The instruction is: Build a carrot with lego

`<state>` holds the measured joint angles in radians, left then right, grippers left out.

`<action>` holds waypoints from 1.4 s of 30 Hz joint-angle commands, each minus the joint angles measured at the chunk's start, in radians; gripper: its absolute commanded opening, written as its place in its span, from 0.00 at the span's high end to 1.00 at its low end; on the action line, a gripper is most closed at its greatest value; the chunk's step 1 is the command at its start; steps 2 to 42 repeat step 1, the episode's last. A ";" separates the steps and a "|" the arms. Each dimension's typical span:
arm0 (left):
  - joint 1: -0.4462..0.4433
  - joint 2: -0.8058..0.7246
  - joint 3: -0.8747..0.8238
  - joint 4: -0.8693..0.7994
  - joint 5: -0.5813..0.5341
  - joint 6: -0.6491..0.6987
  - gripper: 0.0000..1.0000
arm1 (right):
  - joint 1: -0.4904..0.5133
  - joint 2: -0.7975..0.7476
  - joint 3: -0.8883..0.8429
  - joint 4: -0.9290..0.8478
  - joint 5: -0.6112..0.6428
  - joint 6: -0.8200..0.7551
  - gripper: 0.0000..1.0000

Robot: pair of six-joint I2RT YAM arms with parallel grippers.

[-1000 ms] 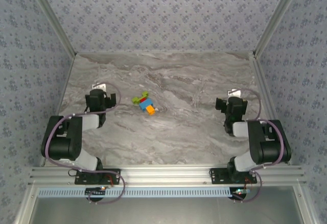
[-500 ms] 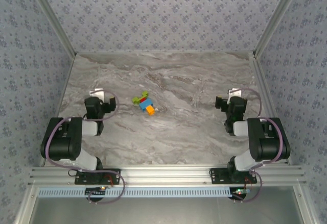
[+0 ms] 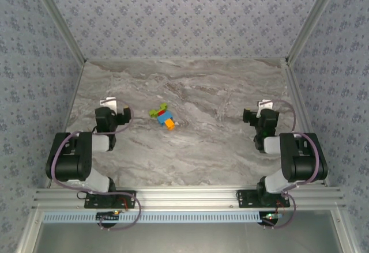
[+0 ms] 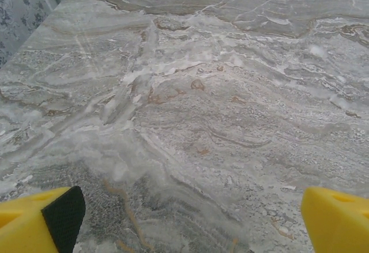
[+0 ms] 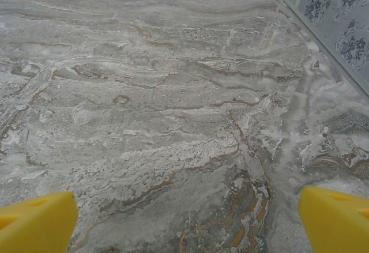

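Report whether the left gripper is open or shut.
Open: left gripper fingers sit far apart at the wrist view's bottom corners, gripping nothing.

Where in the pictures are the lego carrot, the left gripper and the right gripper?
lego carrot (image 3: 164, 117), top view, its blue middle part.
left gripper (image 4: 190, 221), left wrist view, midway between its yellow fingertips.
right gripper (image 5: 185, 221), right wrist view, midway between its yellow fingertips.

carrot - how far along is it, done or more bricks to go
Done: the carrot lies on the table as one joined stack, lime green at the far end, blue and red in the middle, orange nearest the arms. In hand: nothing; the left tool and right tool are both open and empty, well apart from it. Left: probably nothing, though the joints are too small to check.
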<state>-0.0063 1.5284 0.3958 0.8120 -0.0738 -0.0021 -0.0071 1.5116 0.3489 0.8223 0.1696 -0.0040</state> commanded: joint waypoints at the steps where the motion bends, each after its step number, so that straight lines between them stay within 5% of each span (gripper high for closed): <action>1: 0.006 0.003 0.010 0.011 0.024 -0.004 0.03 | -0.005 0.009 0.018 0.018 -0.002 0.012 0.00; 42: 0.006 0.003 0.010 0.011 0.024 -0.004 0.03 | -0.005 0.009 0.018 0.018 -0.002 0.012 0.00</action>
